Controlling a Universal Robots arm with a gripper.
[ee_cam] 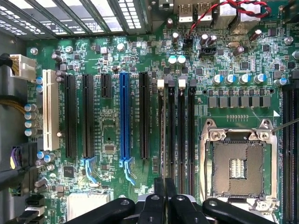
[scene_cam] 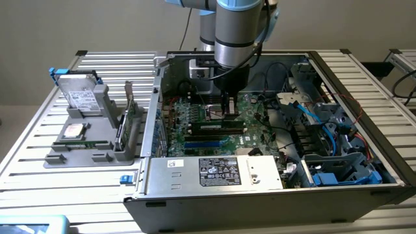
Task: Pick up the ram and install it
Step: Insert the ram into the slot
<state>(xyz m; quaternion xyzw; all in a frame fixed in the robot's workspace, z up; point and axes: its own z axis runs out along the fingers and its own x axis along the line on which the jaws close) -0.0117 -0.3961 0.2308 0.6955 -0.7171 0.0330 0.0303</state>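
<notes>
Jaws tight together over memory slots, wrist view; ram upright in one, exterior view

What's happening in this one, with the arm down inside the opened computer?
The Universal Robots arm's gripper hangs inside the open grey metal computer case, just above the black memory slots of the green motherboard. A long thin green stick, apparently another ram, lies in the grey plastic holder at the exterior view's left, outside the case, but the ram to install already stands in a memory slot, so the pickup seems done.
</notes>
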